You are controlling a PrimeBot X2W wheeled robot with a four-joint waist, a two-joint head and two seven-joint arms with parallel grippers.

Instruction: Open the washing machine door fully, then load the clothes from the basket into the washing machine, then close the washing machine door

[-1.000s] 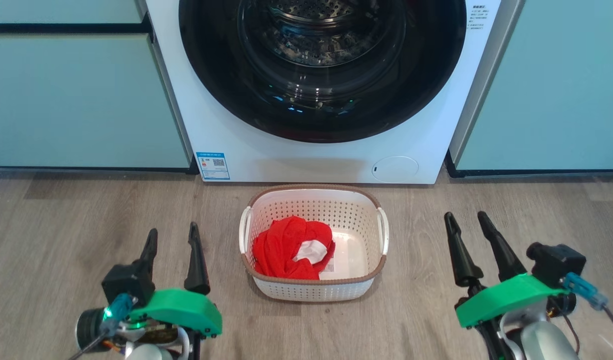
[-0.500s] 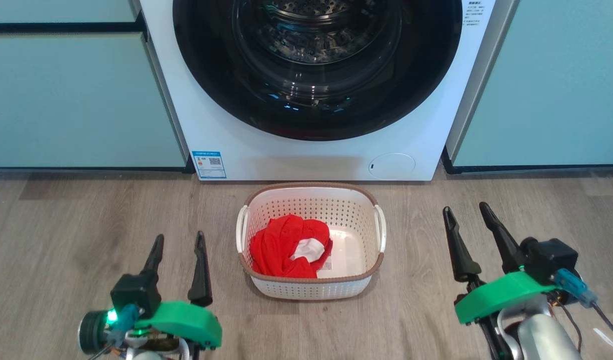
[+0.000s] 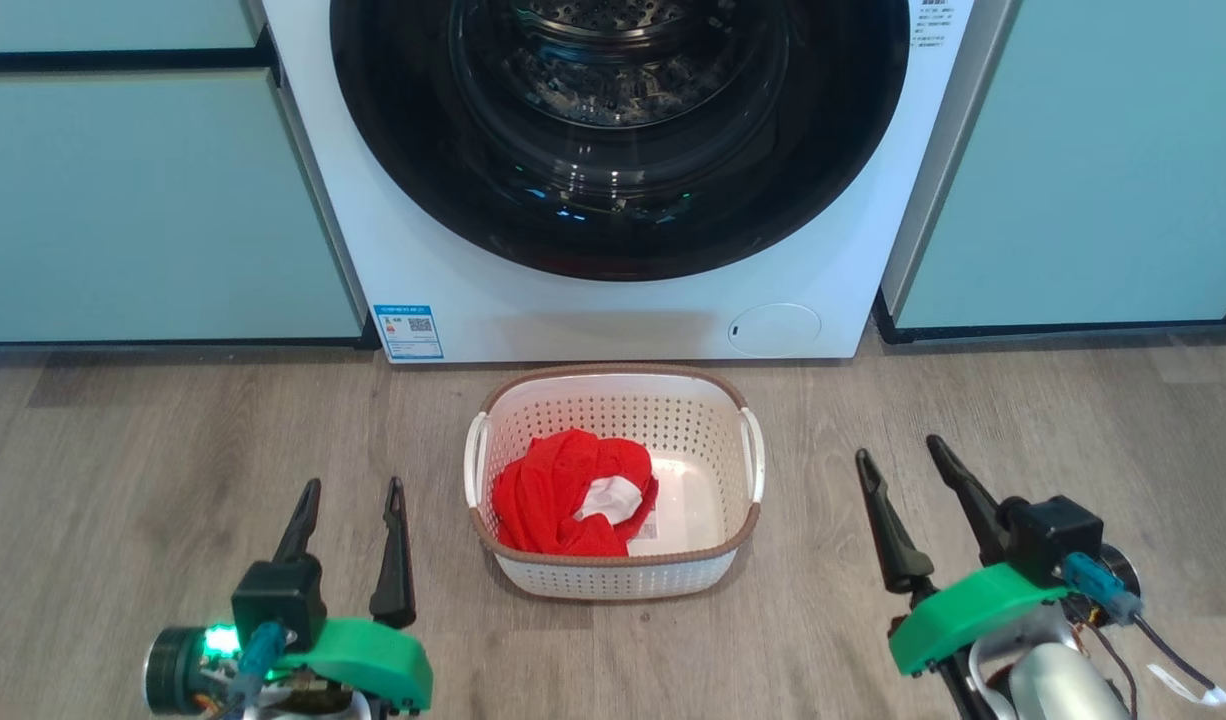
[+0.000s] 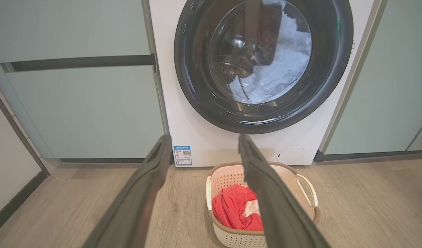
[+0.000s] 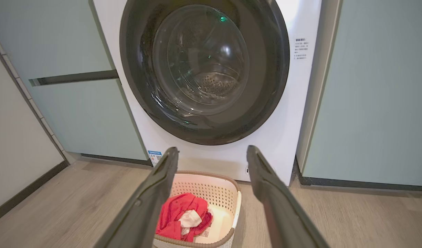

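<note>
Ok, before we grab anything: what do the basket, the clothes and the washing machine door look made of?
Basket: matte cream plastic, by its moulded rows of holes; brown woven-look rim. Clothes: soft red knit or mesh fabric, crumpled in folds. Washing machine door: glossy black rim, probably plastic, around a clear dome, glass or clear plastic; both carry sharp reflections.

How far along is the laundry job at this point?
Nothing looks done: the washing machine door is shut and the clothes lie in the basket. Nothing in hand: left gripper and right gripper hover open and empty on either side of the basket. Left: opening the door, loading, closing.
</note>
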